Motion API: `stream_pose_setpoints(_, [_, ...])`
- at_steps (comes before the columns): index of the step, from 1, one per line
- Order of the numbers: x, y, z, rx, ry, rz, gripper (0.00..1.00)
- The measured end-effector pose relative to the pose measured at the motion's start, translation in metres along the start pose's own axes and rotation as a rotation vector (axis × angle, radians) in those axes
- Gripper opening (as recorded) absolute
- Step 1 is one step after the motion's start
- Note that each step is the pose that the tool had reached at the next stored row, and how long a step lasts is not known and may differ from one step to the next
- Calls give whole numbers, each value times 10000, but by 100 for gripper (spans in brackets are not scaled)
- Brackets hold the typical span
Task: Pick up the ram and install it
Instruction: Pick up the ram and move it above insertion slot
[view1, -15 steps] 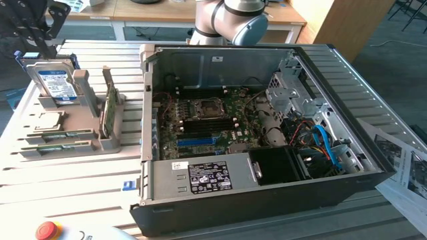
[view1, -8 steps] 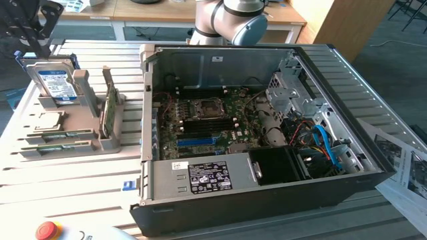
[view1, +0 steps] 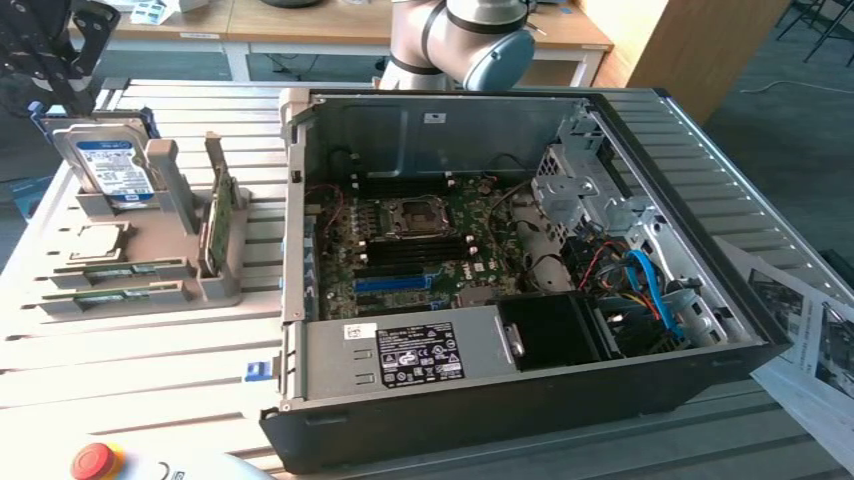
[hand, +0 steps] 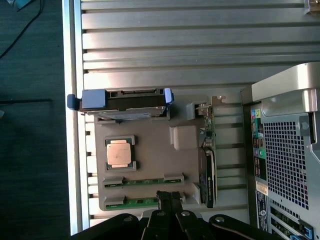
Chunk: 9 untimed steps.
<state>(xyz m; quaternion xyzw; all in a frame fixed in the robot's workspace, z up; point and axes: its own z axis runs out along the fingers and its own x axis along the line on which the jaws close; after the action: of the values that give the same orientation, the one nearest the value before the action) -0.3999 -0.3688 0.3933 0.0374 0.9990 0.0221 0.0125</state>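
Pincer (hand: 170, 197) shut, empty, hovering above grey holder (hand: 150, 150) on tabletop (hand: 175, 45). Ram (hand: 135, 202) stood on edge in nearest slot, below and slightly aside of the tips; long axis parallel to hard drive (hand: 122, 100) beyond.

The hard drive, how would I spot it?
Beside the open computer case, on the exterior view's left, sits a grey holder. The hard drive stands upright at its far end: the only silver box with a blue-white label.
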Motion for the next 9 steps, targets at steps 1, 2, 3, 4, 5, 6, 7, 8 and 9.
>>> stream_pose_setpoints(1, [0,0,0,0,0,0,11])
stream_pose_setpoints(2, [0,0,0,0,0,0,11])
stream_pose_setpoints(3, [0,0,0,0,0,0,11])
stream_pose_setpoints(4, [0,0,0,0,0,-1,11])
stream_pose_setpoints(5, [0,0,0,0,0,-7,11])
stream_pose_setpoints(6, [0,0,0,0,0,-16,11])
stream_pose_setpoints(7, [0,0,0,-1,1,-30,11])
stream_pose_setpoints(8, [0,0,0,-1,3,-49,11])
stream_pose_setpoints(9, [0,0,0,-1,3,-72,11])
